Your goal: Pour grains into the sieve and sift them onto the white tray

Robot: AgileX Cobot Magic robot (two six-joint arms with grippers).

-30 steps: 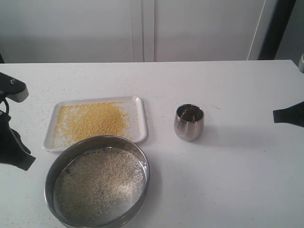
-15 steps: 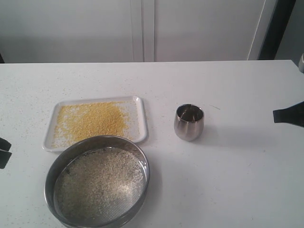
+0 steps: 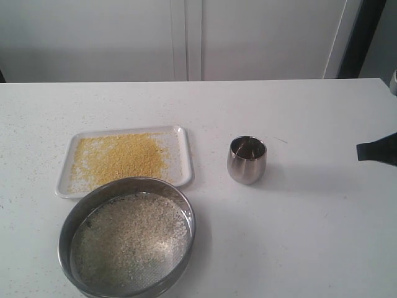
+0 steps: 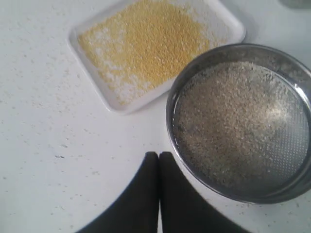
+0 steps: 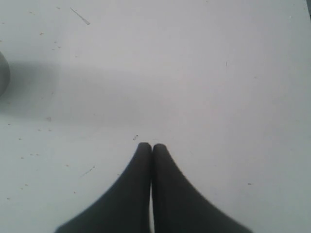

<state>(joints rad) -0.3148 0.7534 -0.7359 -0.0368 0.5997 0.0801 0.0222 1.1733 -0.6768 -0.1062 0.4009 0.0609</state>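
Jaws: both pairs pressed tip to tip, nothing held in either.
Left gripper [image 4: 159, 156]: hangs over bare table [image 3: 298, 236] just beside the sieve [image 3: 127, 185], on the side away from the cup [image 3: 247, 160].
Right gripper [image 3: 375, 150]: well apart from the sieve, out past the cup, at the edge of the exterior view.
Changed: a second ago my left gripper stood near the sieve in the exterior view. Half a second ago only a sliver showed, and now it is out of that view; only my wrist camera sees it.
Unchanged: right gripper in the same spot; sieve, white tray [image 3: 181, 162] and cup have not shifted.
Grains [image 3: 121, 158]: the fine golden ones are spread over the white tray. The larger whitish ones sit on the sieve mesh. Stray specks lie on the table around the sieve.
White tray: right behind the sieve, rim against rim; touching or overlapped, I cannot tell.
Cup: upright, near the sieve on the right gripper's side; looks empty inside, not sure.
Meaning: my guess is that pouring and sifting are done. The sieve is set down off the tray and my left side is pulling clear, so nothing is left to grip.
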